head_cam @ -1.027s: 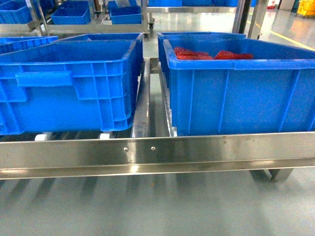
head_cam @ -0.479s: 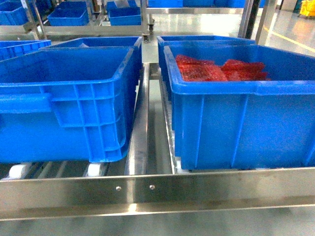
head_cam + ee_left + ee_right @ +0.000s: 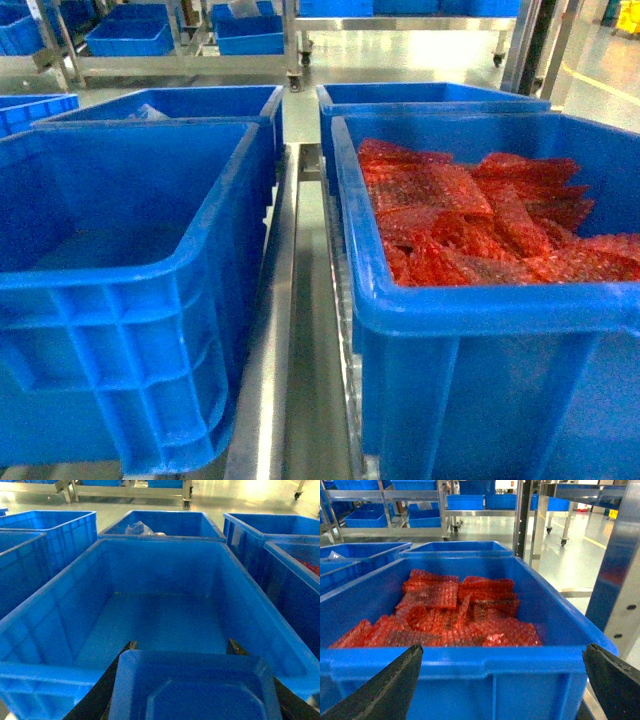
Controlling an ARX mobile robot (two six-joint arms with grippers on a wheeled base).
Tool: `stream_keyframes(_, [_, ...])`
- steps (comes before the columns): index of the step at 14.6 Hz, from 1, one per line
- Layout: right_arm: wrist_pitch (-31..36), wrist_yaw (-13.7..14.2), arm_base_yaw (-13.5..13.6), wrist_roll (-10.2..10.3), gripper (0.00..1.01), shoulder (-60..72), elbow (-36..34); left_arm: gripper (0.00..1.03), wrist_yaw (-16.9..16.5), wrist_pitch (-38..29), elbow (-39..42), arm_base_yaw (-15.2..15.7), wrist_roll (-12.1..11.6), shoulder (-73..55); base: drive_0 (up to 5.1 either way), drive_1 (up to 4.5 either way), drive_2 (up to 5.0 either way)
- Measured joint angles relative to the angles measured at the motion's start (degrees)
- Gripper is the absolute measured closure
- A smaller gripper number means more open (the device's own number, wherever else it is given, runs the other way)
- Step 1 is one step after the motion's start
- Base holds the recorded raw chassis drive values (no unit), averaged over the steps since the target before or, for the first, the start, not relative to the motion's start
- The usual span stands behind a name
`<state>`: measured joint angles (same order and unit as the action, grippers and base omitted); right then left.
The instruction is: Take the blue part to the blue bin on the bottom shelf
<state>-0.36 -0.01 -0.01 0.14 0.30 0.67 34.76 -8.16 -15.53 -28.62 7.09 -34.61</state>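
Blue plastic fills nearly every view. On the left, the blue bin stands open and bare inside on the bottom shelf. The left wrist view looks into it at a slant.

At the near edge of that view the left claw appears clamped on the blue part. The part is a blocky moulded piece with a raised rim, held between two dark fingers just above the bin's near wall.

The part looks like rigid, smooth plastic, probably light and stiff. It is unlikely to crush but liable to slip, so its flat opposite sides seem the best hold.

To the right, past a steel rail, sits a like crate of red bubble wrap. The right claw hangs near it, spread wide and holding nothing.
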Motion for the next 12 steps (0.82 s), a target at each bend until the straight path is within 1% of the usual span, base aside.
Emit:
stream_keyframes(1, [0.15,0.00,0.00,0.00,0.03,0.00,0.00,0.60,0.00,-0.02,0.00,0.00,0.00,0.00,0.1,4.31,-4.2])
stream_keyframes(12, [0.09,0.00,0.00,0.00,0.03,0.00,0.00,0.60,-0.02,-0.02,0.00,0.00,0.00,-0.13,0.0,0.00,0.0])
